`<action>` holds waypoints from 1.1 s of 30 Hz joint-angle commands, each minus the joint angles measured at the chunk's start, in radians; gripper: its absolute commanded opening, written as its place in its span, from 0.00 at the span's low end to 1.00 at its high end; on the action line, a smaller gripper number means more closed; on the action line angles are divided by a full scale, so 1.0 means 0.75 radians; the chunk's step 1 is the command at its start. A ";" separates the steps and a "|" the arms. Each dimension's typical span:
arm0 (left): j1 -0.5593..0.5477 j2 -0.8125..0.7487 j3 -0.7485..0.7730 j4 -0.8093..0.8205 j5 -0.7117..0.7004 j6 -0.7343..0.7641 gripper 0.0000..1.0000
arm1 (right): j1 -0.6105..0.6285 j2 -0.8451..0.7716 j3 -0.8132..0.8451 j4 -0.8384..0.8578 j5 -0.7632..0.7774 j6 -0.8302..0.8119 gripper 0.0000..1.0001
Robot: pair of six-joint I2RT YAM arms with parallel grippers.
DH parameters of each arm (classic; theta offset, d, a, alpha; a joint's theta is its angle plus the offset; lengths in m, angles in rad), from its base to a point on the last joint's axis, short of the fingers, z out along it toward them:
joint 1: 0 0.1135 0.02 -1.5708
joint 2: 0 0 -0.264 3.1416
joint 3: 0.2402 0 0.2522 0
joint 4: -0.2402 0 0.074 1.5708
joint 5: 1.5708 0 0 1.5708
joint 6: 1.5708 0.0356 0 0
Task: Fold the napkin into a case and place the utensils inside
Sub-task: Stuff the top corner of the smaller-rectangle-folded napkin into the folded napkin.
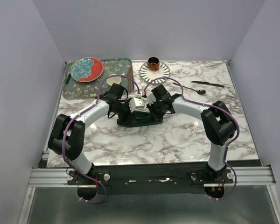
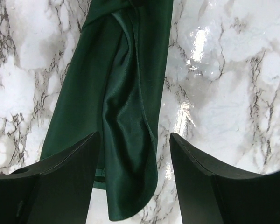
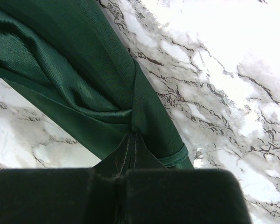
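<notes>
The dark green napkin point(image 1: 142, 120) lies bunched into a long strip on the marble table, under both grippers. Seen from the left wrist, the napkin point(image 2: 126, 107) runs away from the camera as a creased, folded band. My left gripper point(image 2: 134, 137) is open, its fingers on either side of the near end without pinching it. My right gripper point(image 3: 133, 140) is shut on a gathered fold of the napkin point(image 3: 84, 70). In the top view the left gripper point(image 1: 128, 111) and right gripper point(image 1: 151, 108) nearly meet above the cloth. A black knife point(image 1: 206, 84) lies at the back right.
A spoon point(image 1: 199, 91) lies just in front of the knife. A striped plate point(image 1: 162, 73) carries a small brown cup point(image 1: 153, 62) at the back centre. A green tray point(image 1: 79, 88) at the back left holds a red and teal plate point(image 1: 87, 69) and a white cup point(image 1: 114, 81).
</notes>
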 commanded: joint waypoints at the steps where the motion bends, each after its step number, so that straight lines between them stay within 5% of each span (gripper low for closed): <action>1: -0.035 0.079 0.005 0.044 -0.064 0.112 0.70 | -0.008 0.018 -0.016 -0.065 -0.006 -0.021 0.01; 9: -0.041 0.159 0.044 0.052 -0.082 0.141 0.57 | -0.011 0.008 -0.018 -0.059 -0.027 -0.034 0.01; 22: -0.043 0.192 0.130 0.054 -0.072 0.149 0.00 | -0.019 -0.037 -0.004 -0.055 -0.029 -0.062 0.01; 33: -0.047 0.202 0.177 0.118 -0.058 0.112 0.00 | -0.029 -0.049 0.000 -0.055 -0.062 -0.083 0.01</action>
